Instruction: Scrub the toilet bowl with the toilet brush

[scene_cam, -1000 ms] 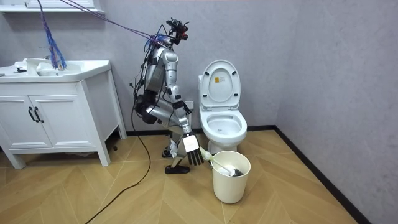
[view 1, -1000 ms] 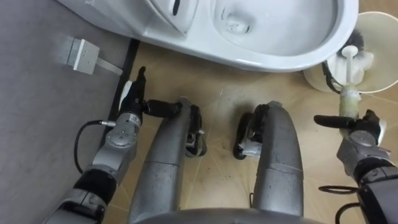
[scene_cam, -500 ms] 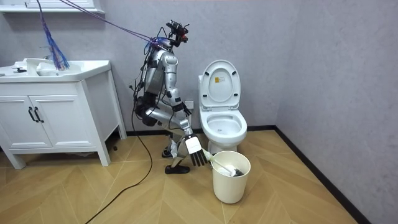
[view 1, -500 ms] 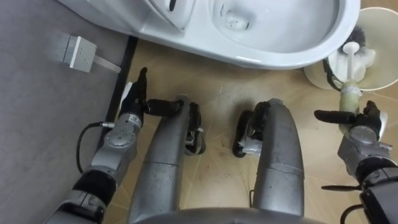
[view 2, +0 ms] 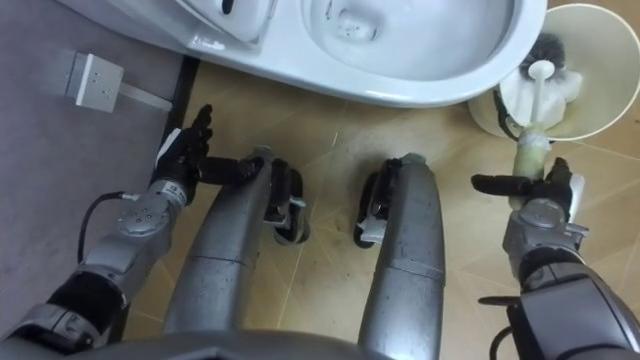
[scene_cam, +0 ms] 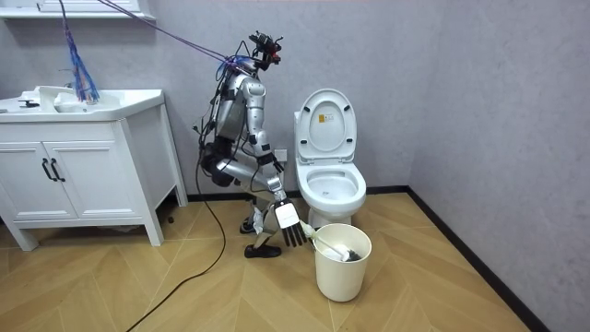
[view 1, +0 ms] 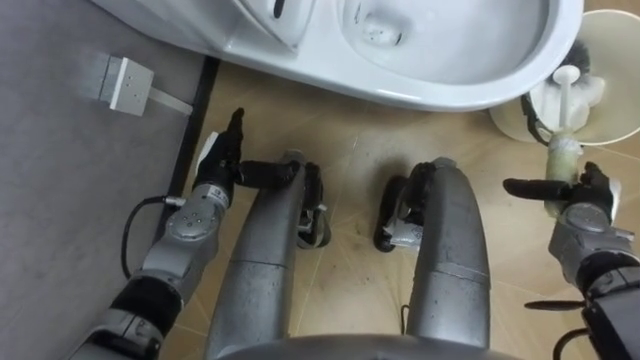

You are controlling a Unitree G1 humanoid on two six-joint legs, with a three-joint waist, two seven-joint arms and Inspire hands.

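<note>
At the left of the frame, the left hand [view 1: 213,172] is held idle, fingers straight. Across the top, the white ceramic toilet bowl [view 1: 450,95] is judged not yet scrubbed, since at the upper right the pale plastic toilet brush [view 1: 566,95] is stood in the round cream bucket [view 1: 612,45]. Below its handle the right hand [view 1: 583,205] is held spread, thumb stretched out, so a closing round the handle is called for next.

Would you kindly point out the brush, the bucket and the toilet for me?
brush [view 1: 565,100]: left eye view, on its white handle.
bucket [scene_cam: 341,272]: room view, on its outer wall.
toilet [view 1: 460,92]: left eye view, on the bowl's front rim.
</note>
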